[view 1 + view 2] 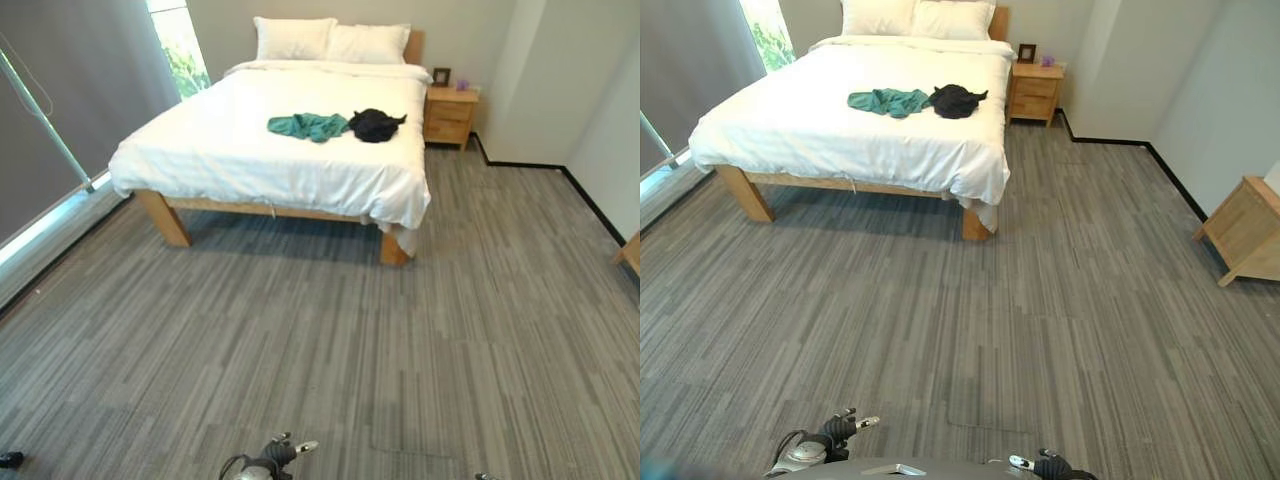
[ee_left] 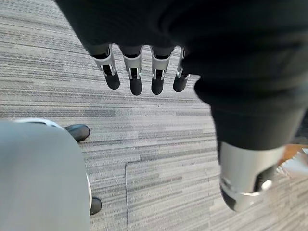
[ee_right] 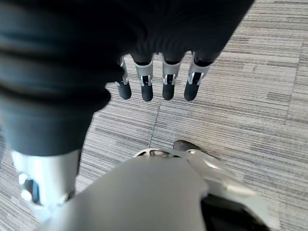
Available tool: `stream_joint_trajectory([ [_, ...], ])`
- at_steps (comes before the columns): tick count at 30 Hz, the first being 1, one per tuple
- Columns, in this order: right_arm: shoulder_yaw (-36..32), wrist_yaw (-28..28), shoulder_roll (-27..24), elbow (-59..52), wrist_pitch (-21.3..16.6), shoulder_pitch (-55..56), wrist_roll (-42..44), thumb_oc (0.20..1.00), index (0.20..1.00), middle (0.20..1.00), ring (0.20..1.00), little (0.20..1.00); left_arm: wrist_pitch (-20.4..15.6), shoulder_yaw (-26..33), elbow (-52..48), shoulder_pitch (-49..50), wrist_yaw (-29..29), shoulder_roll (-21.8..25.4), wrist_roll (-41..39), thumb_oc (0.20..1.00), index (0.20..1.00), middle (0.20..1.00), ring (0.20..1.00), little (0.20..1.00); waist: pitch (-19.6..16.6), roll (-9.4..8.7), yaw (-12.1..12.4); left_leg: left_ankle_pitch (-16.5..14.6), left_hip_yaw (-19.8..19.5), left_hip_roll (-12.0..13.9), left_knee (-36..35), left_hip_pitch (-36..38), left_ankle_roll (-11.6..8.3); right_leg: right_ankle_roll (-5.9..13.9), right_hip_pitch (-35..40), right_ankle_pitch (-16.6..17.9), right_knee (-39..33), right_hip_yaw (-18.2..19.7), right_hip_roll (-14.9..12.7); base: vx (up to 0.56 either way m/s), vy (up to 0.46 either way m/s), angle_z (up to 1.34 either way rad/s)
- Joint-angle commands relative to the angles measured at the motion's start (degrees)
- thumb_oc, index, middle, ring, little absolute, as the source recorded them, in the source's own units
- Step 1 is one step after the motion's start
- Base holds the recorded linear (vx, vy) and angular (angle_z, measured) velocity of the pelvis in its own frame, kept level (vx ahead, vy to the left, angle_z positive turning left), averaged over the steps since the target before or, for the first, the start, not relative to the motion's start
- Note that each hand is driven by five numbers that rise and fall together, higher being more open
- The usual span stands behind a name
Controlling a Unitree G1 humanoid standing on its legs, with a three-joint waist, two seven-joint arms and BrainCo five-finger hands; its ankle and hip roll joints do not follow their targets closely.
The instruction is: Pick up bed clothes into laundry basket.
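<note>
A wooden-framed bed [image 1: 270, 150] with a white sheet is seen at the far side of the room, well apart from the robot across a stretch of grey striped carpet [image 1: 330, 340]. Two garments are laid on the sheet toward the bed's right side: a teal garment [image 1: 307, 125] and a black garment [image 1: 375, 124], crumpled and just beside each other, apparently touching at their edges. Two white pillows [image 1: 330, 40] are set at the head of the bed, and a wooden nightstand [image 1: 450, 115] is placed just beside it on the right. A second piece of wooden furniture [image 1: 1245, 230] is seen against the right-hand wall. The left hand [image 2: 139, 72] is held over the carpet with its fingers straight and relaxed, nothing grasped. The right hand [image 3: 159, 79] is likewise held above the carpet, fingers extended and empty.
</note>
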Motion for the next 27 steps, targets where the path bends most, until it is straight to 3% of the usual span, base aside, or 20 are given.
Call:
stream_joint_trajectory([
  [1,1.5,0.6,0.9,2.7,-0.9,-3.7,0.7,1.0,1.0,1.0,1.0,1.0,-0.1,-0.9,1.6,-0.7,-0.7,1.2,1.4,1.0,1.0,1.0,1.0,1.0,2.3,-2.01,0.8,1.7,0.4,-0.6,-3.5,0.1,-1.84,5.85,6.4,2.7,-6.7,-2.0,-4.2,0.0,0.0,0.0],
  [17,1.4,0.2,0.6,3.8,-0.3,-4.2,-0.6,1.0,1.0,1.0,1.0,1.0,-0.3,-1.8,1.2,-2.4,0.7,-0.4,-0.5,1.0,1.0,1.0,1.0,1.0,1.8,-1.94,0.2,0.6,0.6,-1.7,-3.5,1.2,-1.16,6.72,6.9,3.6,-7.4,-1.4,-5.2,0.01,0.015,-0.01],
  [19,-0.3,0.0,0.0,4.4,0.0,-4.9,1.2,1.0,1.0,1.0,1.0,1.0,-0.1,-1.5,2.0,-2.5,0.8,-0.2,-0.3,1.0,1.0,1.0,1.0,1.0,1.7,-1.73,0.0,0.1,0.8,-2.2,-3.5,1.1,-0.7,7.24,5.9,4.2,-6.6,-0.8,-6.0,0.01,0.111,-0.02],
  [21,-3.6,0.1,-0.4,3.0,-0.4,-6.3,8.5,1.0,1.0,1.0,1.0,1.0,0.2,0.4,2.7,-3.4,2.2,0.5,-2.8,1.0,1.0,1.0,1.0,1.0,1.9,-1.46,-0.3,0.0,1.3,-2.6,-3.5,0.8,-0.32,7.62,4.9,4.6,-5.5,0.3,-6.5,0.0,0.129,-0.08],
  [22,-6.6,0.0,-0.5,0.2,-1.4,-6.9,16.0,1.0,1.0,1.0,1.0,1.0,-0.8,3.0,0.2,-4.1,3.5,1.6,-8.2,1.0,1.0,1.0,1.0,1.0,2.3,-1.29,-0.4,-0.1,1.5,-2.8,-3.5,0.5,-0.15,7.78,4.0,4.7,-4.8,0.9,-6.8,-0.05,0.155,-0.11],
  [23,-10.0,-0.1,-0.7,-5.7,-3.7,-7.0,26.7,1.0,1.0,1.0,1.0,1.0,-3.1,4.8,-8.4,-3.8,5.1,3.5,-15.2,1.0,1.0,1.0,1.0,1.0,3.3,-1.14,-0.6,0.0,1.5,-2.9,-3.5,-0.3,-0.09,7.75,2.7,5.0,-4.4,1.6,-6.6,-0.06,0.13,-0.2],
  [25,-11.5,0.5,-1.5,-15.8,-5.1,-5.6,33.7,1.0,1.0,1.0,1.0,1.0,-3.9,4.5,-24.0,-1.3,5.8,7.2,-15.8,1.0,1.0,1.0,1.0,1.0,4.1,-1.41,-0.4,0.2,1.4,-2.8,-3.5,-0.9,-0.22,7.72,2.3,5.0,-4.6,1.6,-6.2,-0.04,0.053,-0.21],
  [27,-11.5,-0.1,-2.5,-25.4,-5.8,-4.2,35.1,1.0,1.0,1.0,1.0,1.0,-3.8,5.2,-34.6,0.1,6.6,11.4,-15.5,1.0,1.0,1.0,1.0,1.0,4.4,-1.93,-0.3,0.9,0.8,-2.6,-3.5,-2.0,-0.32,7.54,1.2,5.1,-4.9,2.7,-5.2,-0.03,-0.017,-0.01],
])
